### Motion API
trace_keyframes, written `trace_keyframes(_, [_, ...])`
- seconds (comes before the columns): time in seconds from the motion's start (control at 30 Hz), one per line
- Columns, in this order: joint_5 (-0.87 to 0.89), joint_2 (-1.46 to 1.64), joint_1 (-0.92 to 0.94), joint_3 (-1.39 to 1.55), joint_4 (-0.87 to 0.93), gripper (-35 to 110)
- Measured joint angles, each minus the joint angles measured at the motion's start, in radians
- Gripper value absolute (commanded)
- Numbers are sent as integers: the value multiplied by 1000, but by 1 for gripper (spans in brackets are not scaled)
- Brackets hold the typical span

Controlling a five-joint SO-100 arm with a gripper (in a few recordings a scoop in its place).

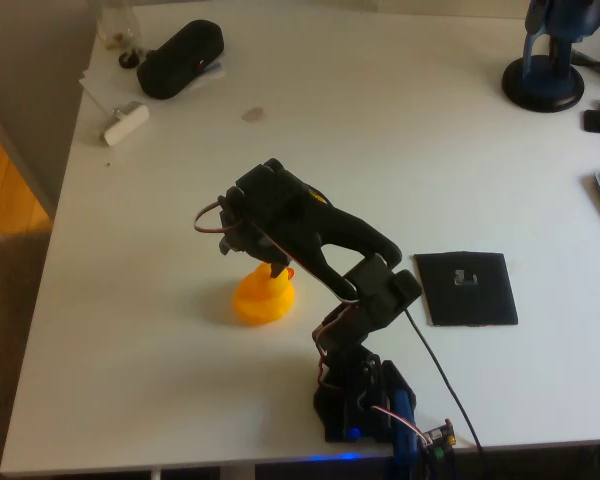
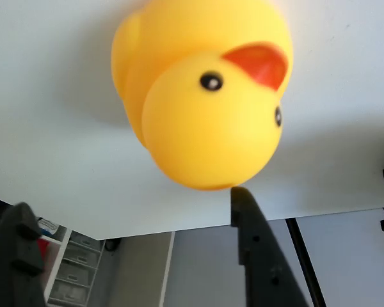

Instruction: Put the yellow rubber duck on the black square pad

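While your black two-finger gripper (image 1: 272, 262) hung just over the small orange-yellow rubber duck (image 1: 262, 298), its fingers (image 2: 259, 249) stood spread apart, one at the round head and the other off to the side, and, as far as the wrist view showed, grasped nothing. You had the duck sitting on the white counter (image 1: 400, 150), well apart from the thin black square pad (image 1: 466, 288) to its right in the overhead view.

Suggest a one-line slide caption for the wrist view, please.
Open end effector poised at the yellow rubber duck, head toward the camera, on the white table.
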Motion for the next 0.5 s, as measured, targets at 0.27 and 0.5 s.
trace_keyframes(0.27, [0,0,-9,0,0,35])
trace_keyframes(0.5, [0,0,-9,-2,0,35])
